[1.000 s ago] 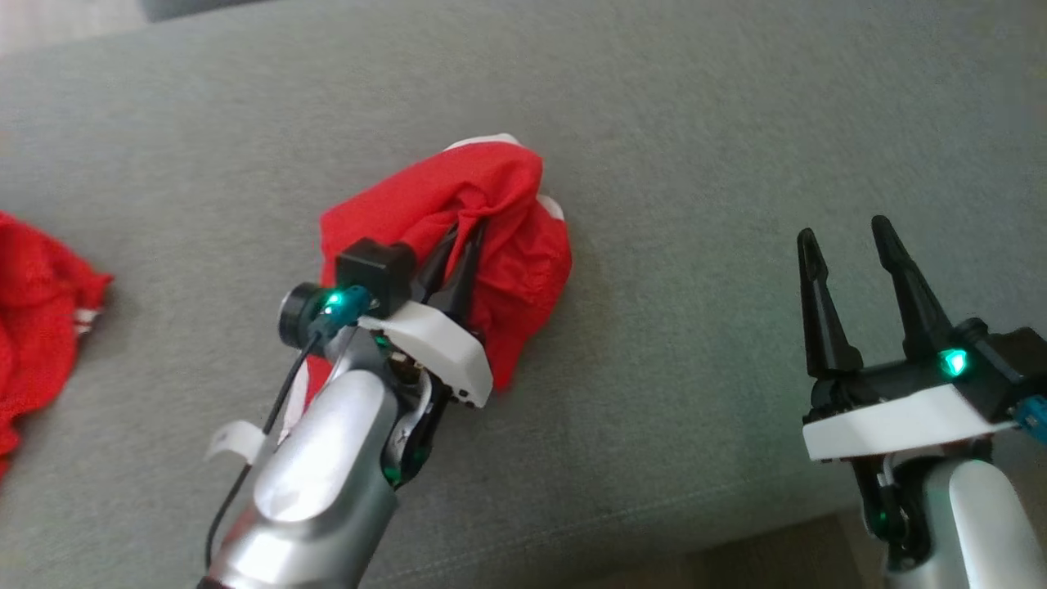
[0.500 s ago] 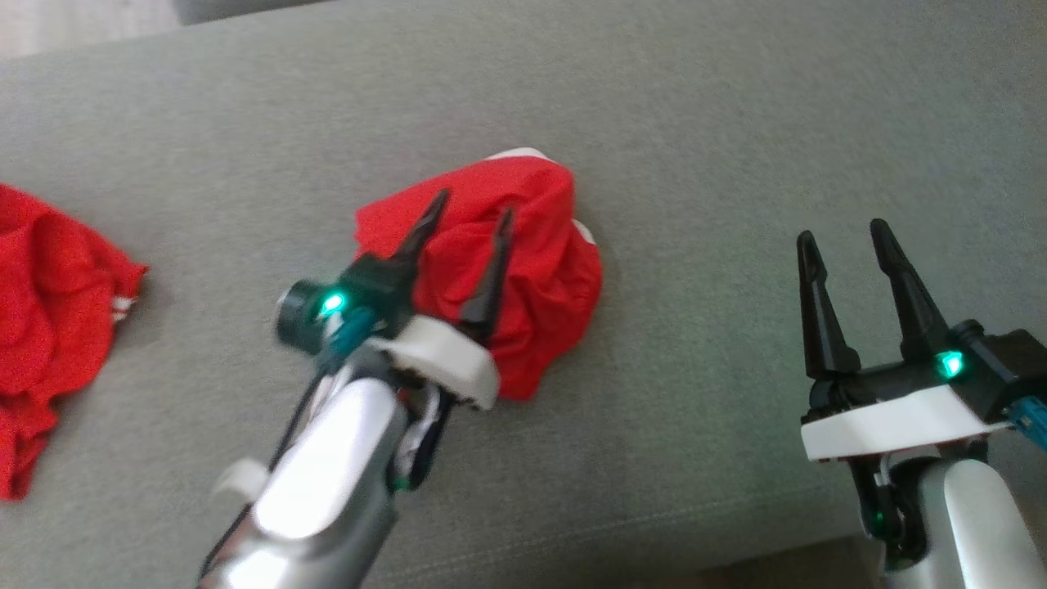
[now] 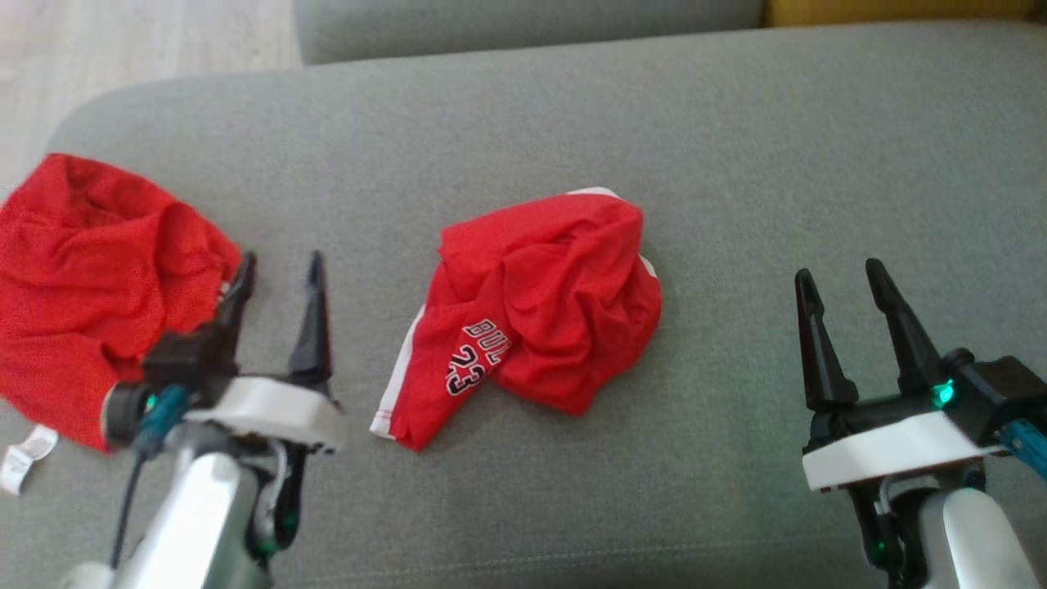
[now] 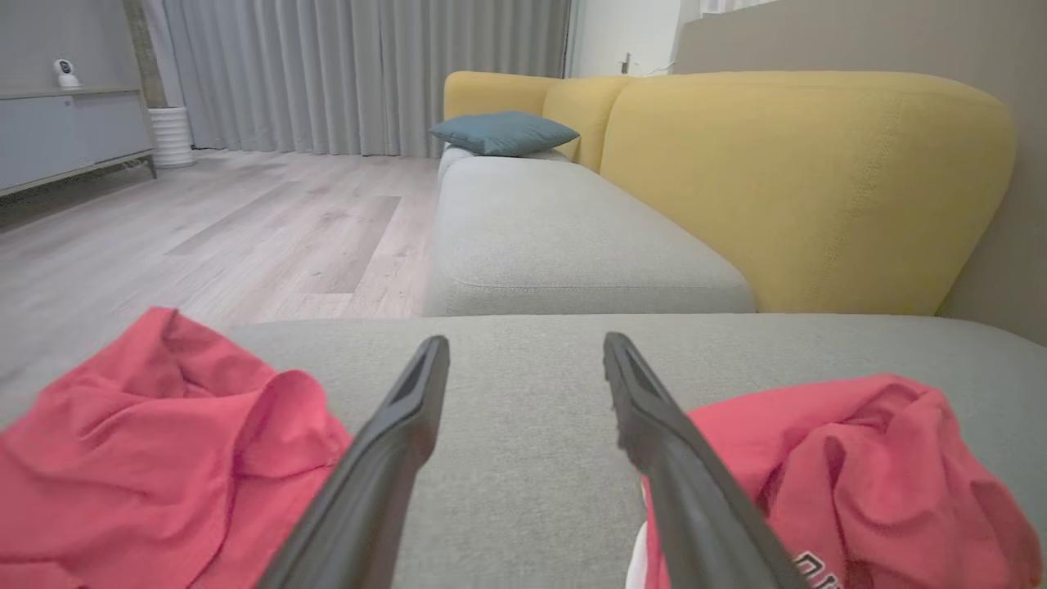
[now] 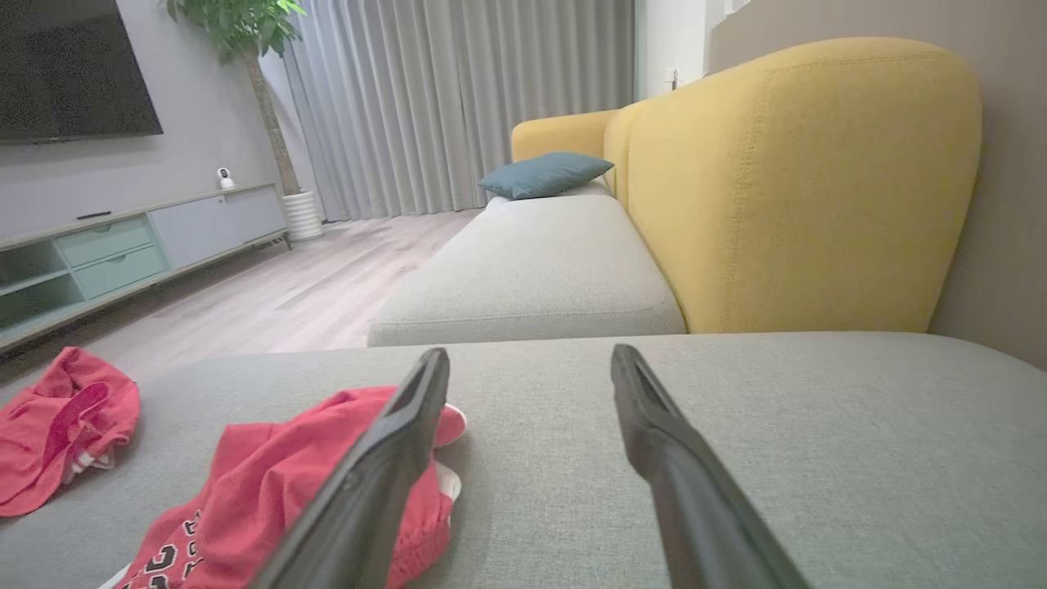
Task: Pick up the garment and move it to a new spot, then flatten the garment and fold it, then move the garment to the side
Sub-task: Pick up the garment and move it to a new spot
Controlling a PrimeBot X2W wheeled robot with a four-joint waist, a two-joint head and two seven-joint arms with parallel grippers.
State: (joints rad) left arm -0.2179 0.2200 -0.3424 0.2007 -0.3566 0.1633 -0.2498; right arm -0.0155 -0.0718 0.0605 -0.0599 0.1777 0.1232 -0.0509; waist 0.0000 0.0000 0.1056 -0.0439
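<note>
The garment [image 3: 540,311] is red shorts with white trim and "23" printed on them, lying crumpled in the middle of the grey sofa seat [image 3: 736,164]. In the left wrist view the garment [image 4: 859,458] lies to the right of the fingers, and in the right wrist view the garment [image 5: 270,483] lies behind the left finger. My left gripper [image 3: 282,259] hovers open and empty to the garment's left, apart from it. My right gripper [image 3: 838,272] stands open and empty well to the garment's right. The same open jaws show in the wrist views: left gripper [image 4: 523,343], right gripper [image 5: 530,353].
A second red garment [image 3: 90,286] lies bunched at the seat's left end, with a white label [image 3: 20,456] beside it. Beyond it is wooden floor [image 3: 123,41]. A yellow backrest [image 4: 802,180] and another grey seat [image 4: 556,237] lie ahead.
My left gripper opened, let go of the garment and drew back to the left. The garment settled flatter on the seat. The head camera shifted too. The right gripper moved only slightly.
</note>
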